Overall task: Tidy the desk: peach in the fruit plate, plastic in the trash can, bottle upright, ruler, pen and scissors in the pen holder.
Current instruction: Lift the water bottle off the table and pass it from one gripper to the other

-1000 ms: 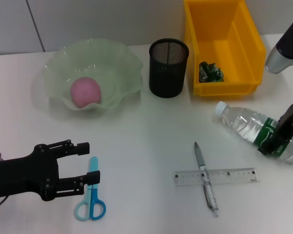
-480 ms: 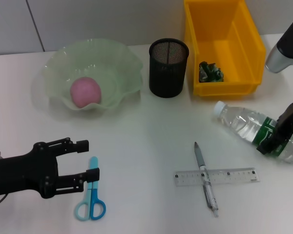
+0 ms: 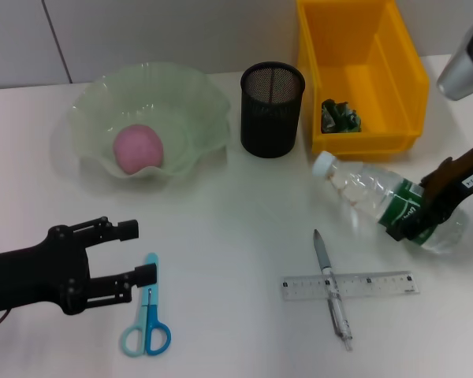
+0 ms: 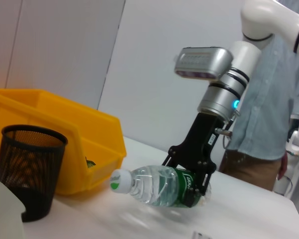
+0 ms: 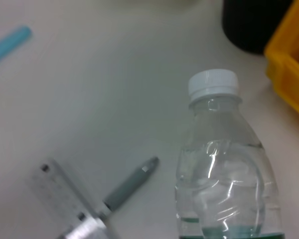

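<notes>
Bottle (image 3: 378,201) tilted, cap end raised and pointing toward the pen holder (image 3: 272,109), clamped at the green label by the right gripper (image 3: 416,211), just in front of the trash can (image 3: 361,75) on the desk (image 3: 236,228). Crumpled plastic (image 3: 339,115) already inside that yellow bin. Peach (image 3: 138,149) resting in the fruit plate (image 3: 150,118). Pen (image 3: 332,288) lying across the ruler (image 3: 350,286), near the bottle's cap end. Scissors (image 3: 147,318) flat on the desk, blades pointing away from the robot, just beside the left gripper (image 3: 134,252), fingers spread apart and empty.
</notes>
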You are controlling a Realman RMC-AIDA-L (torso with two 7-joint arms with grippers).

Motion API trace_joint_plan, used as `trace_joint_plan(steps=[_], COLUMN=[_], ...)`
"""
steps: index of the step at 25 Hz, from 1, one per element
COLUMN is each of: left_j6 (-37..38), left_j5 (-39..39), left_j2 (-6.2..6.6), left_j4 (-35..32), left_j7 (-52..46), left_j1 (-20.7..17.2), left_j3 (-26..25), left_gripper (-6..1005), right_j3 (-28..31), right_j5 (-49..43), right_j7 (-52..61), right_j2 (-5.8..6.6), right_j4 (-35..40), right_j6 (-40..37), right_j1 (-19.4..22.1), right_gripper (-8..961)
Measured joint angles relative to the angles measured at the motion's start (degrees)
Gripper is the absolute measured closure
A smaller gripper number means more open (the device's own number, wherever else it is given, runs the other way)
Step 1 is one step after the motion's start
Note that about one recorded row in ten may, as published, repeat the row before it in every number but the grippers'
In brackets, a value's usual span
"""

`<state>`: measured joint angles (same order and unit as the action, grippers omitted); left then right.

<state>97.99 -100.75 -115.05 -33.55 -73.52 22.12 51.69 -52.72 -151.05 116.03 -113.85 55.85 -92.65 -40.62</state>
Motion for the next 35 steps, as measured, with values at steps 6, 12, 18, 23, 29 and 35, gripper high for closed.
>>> trace_joint_plan(steps=[6, 12, 18, 23, 29, 35], left_j6=[0.26, 0.91, 3.18, 4.02, 5.7, 5.94], left_j5=[0.06, 0.15, 1.16, 5.54, 7.0, 7.53], left_j2=[-0.65, -1.94, -3.01, -2.98, -3.29, -3.5], left_j4=[2.09, 5.69, 8.44, 11.42, 14.6, 16.72], left_j7=[-0.1, -0.05, -0.18, -0.84, -0.17, 1.1], left_j1=[0.13, 1.2, 1.65, 2.22, 4.77, 6.95], left_j3=[-3.8, -9.45, -16.45, -17.24, -16.96, -17.27], left_gripper=[202, 202, 202, 202, 202, 203], right_j3=[2.4, 5.11, 5.65, 5.79, 5.08, 4.92], right_j5=[7.98, 20.26, 30.44, 38.02, 42.63, 43.21], right_j7=[-4.6, -12.08, -20.07, -27.14, -33.91, -38.36], right_j2=[0.16, -0.74, -3.09, -3.64, -4.56, -5.28], right_j4=[1.13, 0.79, -1.01, -7.81, -15.85, -22.66], right_j6=[-0.8, -0.84, -0.97, -0.96, -0.91, -0.9], right_j1=[1.93, 4.66, 7.28, 7.88, 6.73, 3.84], right_gripper=[194, 191, 189, 186, 184, 181])
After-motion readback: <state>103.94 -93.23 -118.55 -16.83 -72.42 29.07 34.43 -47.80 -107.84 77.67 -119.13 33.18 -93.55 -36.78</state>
